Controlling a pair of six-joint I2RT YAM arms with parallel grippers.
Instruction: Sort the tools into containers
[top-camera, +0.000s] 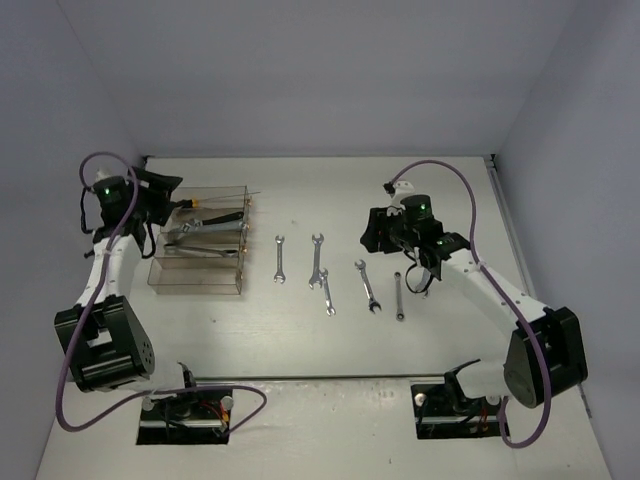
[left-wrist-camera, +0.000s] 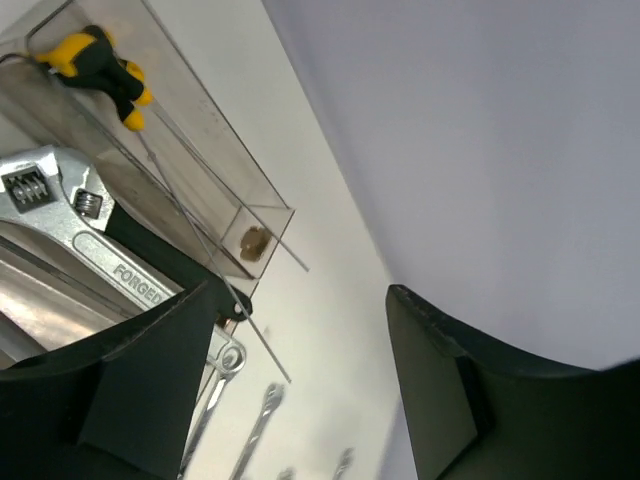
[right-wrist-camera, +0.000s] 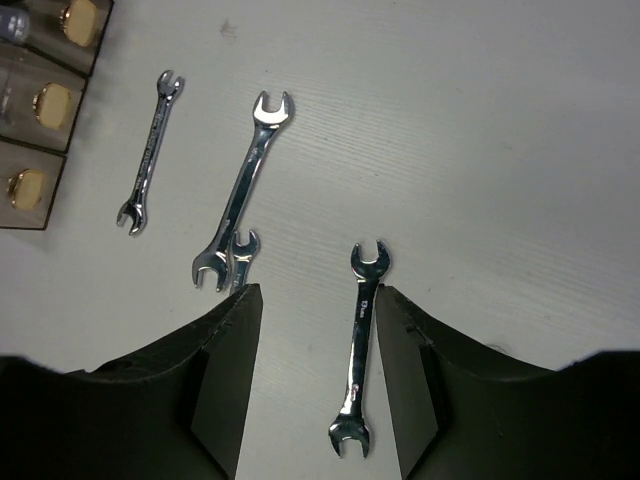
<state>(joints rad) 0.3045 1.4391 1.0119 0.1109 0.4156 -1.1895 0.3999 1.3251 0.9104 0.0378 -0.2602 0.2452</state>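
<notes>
Right end effector (right-wrist-camera: 318, 300): fingers apart, empty, above bench (right-wrist-camera: 480, 120). Target wrench (right-wrist-camera: 360, 345) lies flat between fingers, nearer right one. Long axis runs square to closing line, but gripper must tip downward before descent. Right arm nearer.

Bins (top-camera: 195, 283) well off to left. Left end effector (left-wrist-camera: 300, 298): fingers apart, empty, by bins.

Left wrist and top views show adjustable wrench (left-wrist-camera: 60, 215) and yellow-black handle (left-wrist-camera: 100, 65) binned. Top view shows 6 wrenches loose on bench.

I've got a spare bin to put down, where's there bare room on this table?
Bare table lies behind the loose wrenches, between the containers and the right arm. Another free strip runs in front of the wrenches, before the thin bar. The middle row of wrenches is crowded.
</notes>
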